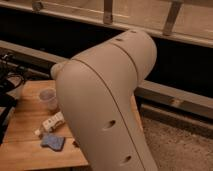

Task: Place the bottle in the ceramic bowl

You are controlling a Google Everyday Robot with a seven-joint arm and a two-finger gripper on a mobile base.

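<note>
the bottle (52, 122) lies on its side on the bench (22, 155) near the plastic cup (48, 96), the pincer hidden behind the arm (100, 115) so its grip cannot be told; best grasp the bottle mid-body, clear of the cup.

No txt readable, seemingly; claw out of view.
</note>
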